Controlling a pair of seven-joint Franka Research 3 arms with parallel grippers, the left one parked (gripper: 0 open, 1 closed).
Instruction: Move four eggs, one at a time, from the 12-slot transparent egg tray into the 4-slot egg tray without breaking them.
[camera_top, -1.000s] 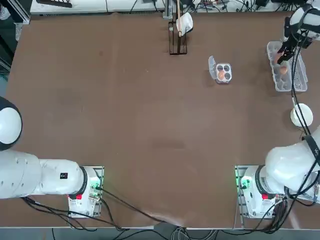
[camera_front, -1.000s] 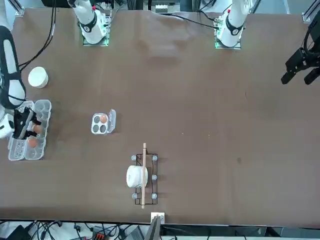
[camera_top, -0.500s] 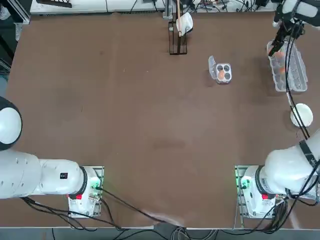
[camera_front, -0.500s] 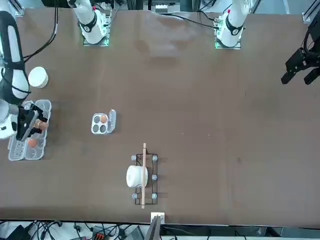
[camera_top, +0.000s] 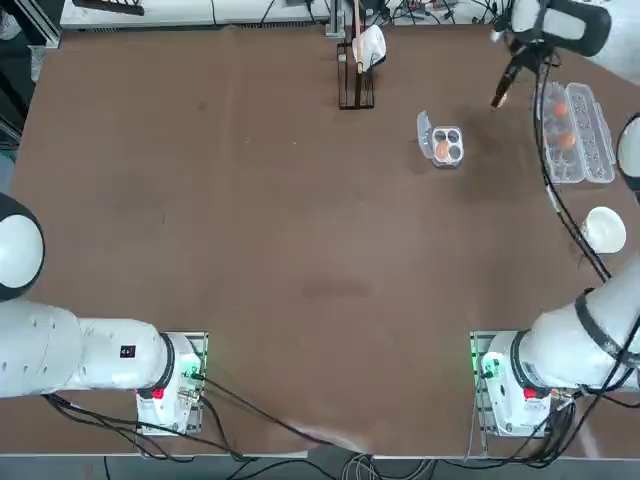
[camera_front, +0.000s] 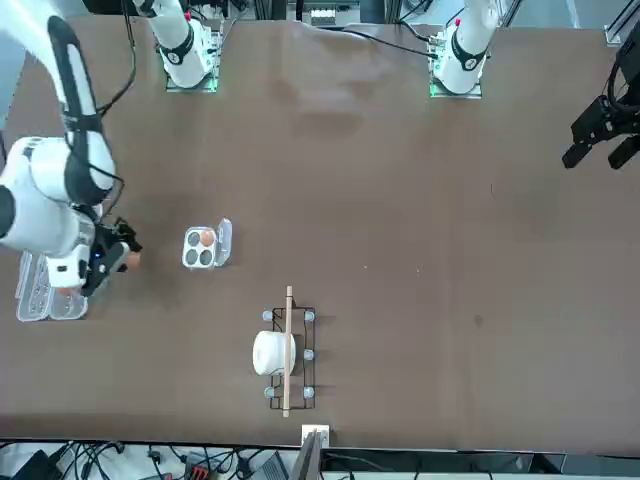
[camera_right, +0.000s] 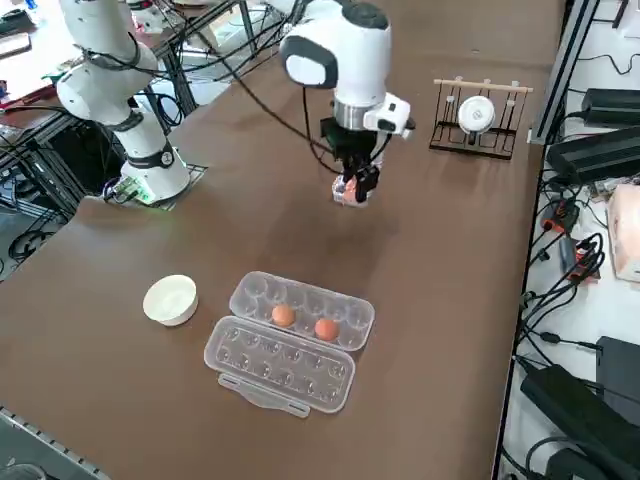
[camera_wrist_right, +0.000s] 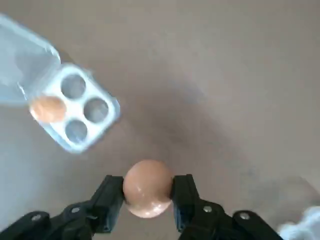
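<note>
Right gripper (camera_wrist_right: 148, 192) clamped on one egg (camera_wrist_right: 147, 187), held in air above bare table (camera_top: 300, 250), between 12-slot transparent egg tray (camera_top: 577, 132) and 4-slot egg tray (camera_top: 446, 146). Held egg: smooth, orange-brown, oval, slight sheen, black fingers (camera_wrist_right: 110, 195) pressing both sides. Small tray: square, clear-whitish, four round cups, lid flap open; one egg in one cup (camera_wrist_right: 47, 108), three cups vacant. Long carton: clear, lid open flat, two eggs in one row (camera_right: 300, 322).

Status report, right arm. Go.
Right hand shut on an egg, in the air between both trays. 4-slot tray holds one egg, three cups free. Two eggs remain in the 12-slot tray. Path clear.
</note>
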